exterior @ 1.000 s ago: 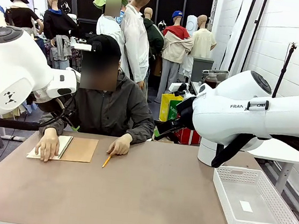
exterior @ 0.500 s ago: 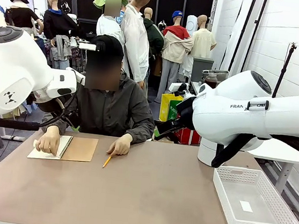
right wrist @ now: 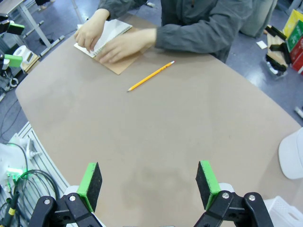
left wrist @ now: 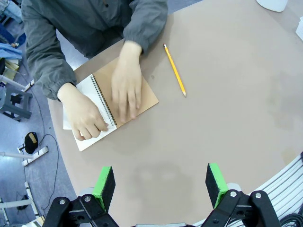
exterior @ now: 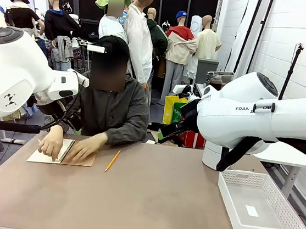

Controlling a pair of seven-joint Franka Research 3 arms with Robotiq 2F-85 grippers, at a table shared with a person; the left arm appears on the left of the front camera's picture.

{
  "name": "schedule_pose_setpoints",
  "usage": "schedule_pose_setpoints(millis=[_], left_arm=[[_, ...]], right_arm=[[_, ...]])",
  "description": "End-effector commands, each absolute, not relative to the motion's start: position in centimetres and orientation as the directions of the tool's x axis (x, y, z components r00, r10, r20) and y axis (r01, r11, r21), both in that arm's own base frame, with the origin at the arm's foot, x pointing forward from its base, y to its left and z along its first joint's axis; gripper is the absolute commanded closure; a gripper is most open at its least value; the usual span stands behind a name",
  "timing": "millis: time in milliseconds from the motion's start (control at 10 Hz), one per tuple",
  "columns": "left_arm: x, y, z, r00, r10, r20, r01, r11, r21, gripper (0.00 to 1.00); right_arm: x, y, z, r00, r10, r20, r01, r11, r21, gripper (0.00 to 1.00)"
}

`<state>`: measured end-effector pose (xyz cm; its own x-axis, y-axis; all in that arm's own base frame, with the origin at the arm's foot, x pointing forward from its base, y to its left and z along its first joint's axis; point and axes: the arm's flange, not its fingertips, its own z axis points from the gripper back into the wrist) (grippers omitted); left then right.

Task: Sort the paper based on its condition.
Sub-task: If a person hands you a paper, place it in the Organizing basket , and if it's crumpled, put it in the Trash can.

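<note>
The left gripper (left wrist: 159, 187) holds its two green pads spread wide apart with nothing between them, at the bottom of the left wrist view over bare brown table (left wrist: 227, 118). The right gripper (right wrist: 148, 179) is the same at the bottom of its own view: pads far apart, gripping nothing, above empty tabletop.

Beyond the left gripper, toward the upper left of that view, lies a spiral-bound notebook (left wrist: 147, 94) with a tan cover. The paper (left wrist: 86, 85) is a white sheet lying open at the wire binding; whether it is bound or loose cannot be told. The person (exterior: 112, 110) seated at the far side has one hand (left wrist: 85, 113) on the white sheet, fingers curled at its lower edge, and the other hand (left wrist: 127, 87) flat on the tan cover. Just beside the notebook, toward the upper middle, a yellow pencil (left wrist: 174, 70) lies apart from both hands.

In the front view the notebook and hands sit at the left middle of the frame, with the pencil just to their right. At the lower right stands a white perforated plastic basket (exterior: 228, 206), well apart from the notebook. Inside it there is a small white rectangular patch (exterior: 251, 210) on the floor; whether that is a label or a slip cannot be told.
</note>
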<state>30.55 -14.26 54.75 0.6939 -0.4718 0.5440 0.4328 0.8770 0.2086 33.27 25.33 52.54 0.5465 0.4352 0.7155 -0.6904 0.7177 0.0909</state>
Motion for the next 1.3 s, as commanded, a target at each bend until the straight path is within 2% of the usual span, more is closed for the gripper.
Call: schedule_pose_setpoints(millis=[0,1200], left_arm=[[30.6,-14.07,54.71,0.692,-0.481,0.538,0.443,0.872,0.211,0.0],[30.6,-14.07,54.71,0.692,-0.481,0.538,0.443,0.872,0.211,0.0]], right_arm=[[33.39,25.33,52.66,0.557,0.436,0.707,-0.688,0.719,0.099,0.0],[33.39,25.33,52.66,0.557,0.436,0.707,-0.688,0.719,0.099,0.0]])
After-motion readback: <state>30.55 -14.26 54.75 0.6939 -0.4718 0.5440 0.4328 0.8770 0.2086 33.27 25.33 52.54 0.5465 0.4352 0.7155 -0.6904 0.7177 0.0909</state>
